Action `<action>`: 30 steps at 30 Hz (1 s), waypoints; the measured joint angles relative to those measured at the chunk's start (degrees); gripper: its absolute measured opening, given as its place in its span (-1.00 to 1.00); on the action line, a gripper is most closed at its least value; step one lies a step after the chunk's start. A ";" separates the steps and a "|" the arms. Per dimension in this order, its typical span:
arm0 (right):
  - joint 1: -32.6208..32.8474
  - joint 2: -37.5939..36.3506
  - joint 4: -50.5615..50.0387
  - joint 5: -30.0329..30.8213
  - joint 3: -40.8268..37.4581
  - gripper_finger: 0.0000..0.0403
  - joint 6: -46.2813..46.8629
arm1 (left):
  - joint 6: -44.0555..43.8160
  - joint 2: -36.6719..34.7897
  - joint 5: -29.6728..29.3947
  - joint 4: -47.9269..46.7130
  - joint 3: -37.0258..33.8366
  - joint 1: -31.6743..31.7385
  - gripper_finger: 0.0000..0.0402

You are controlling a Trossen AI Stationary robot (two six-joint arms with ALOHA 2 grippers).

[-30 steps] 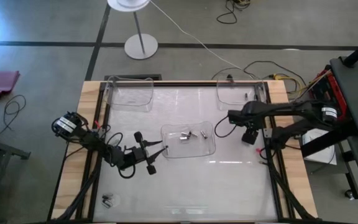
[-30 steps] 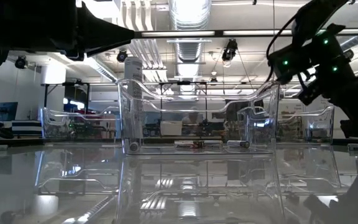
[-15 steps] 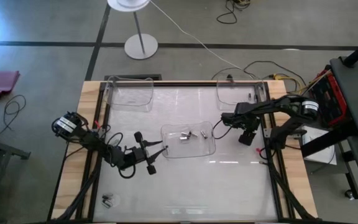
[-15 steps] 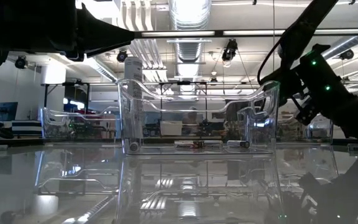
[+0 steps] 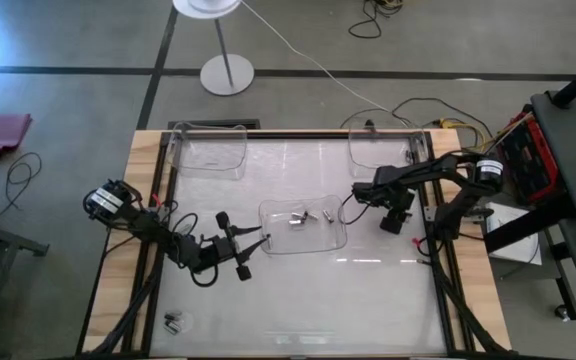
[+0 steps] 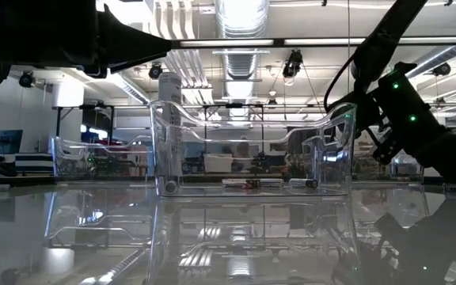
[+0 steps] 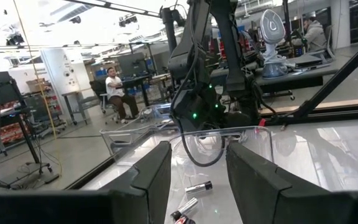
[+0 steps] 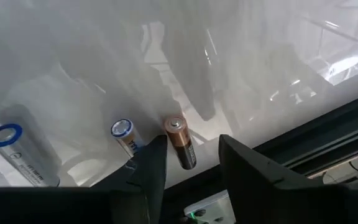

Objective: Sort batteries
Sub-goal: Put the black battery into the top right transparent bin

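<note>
Right gripper: hangs at the right edge of the middle tray, near the table's right side; in its wrist view the two dark fingers stand narrowly apart with a copper-topped battery showing between them.
Left gripper: low at the tray's left edge, its fingers parted with an open gap and holding nothing.
Batteries: three lie in the middle tray; two more sit loose on the table near its front left corner. The right wrist view shows three against a pale surface – one copper-topped, two with blue ends.
Hard to make out: in the low view the batteries are only thin dark shapes along the tray floor; the left arm there is a black mass cut off by the top edge. Which tray the right wrist view looks at, I cannot tell.
Surface: a glossy, reflective table in a wooden frame, with two more clear trays at its far edge.
Room: a workshop with ceiling lights – a seated person shows far off in the left wrist view.
</note>
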 joint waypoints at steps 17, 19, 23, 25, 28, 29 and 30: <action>0.00 -0.13 1.56 -2.00 -0.07 -0.87 -0.46 | 0.00 0.00 0.00 0.02 0.00 0.00 -0.33; 0.00 -0.13 1.56 -1.99 0.02 -0.87 -0.44 | -0.02 0.00 0.00 0.00 0.00 0.00 -0.33; -0.02 -0.15 2.00 -0.75 0.67 -0.87 -0.07 | 0.00 0.00 0.00 -0.34 0.00 0.00 -0.33; -0.02 -0.17 2.17 0.12 1.10 -0.87 -0.12 | 0.00 0.00 -0.02 -0.66 -0.02 0.00 -0.33; -0.02 -0.39 2.65 1.12 2.28 -0.88 -0.86 | 0.00 0.00 -0.02 -0.92 -0.02 0.00 -0.33; -0.02 -0.54 2.68 1.62 2.81 -0.88 -1.03 | 0.00 0.00 -0.02 -0.90 -0.02 0.00 -0.33; 0.00 -0.72 2.61 2.15 3.57 -0.88 -1.06 | -0.02 0.00 -0.04 -0.91 -0.02 0.00 -0.33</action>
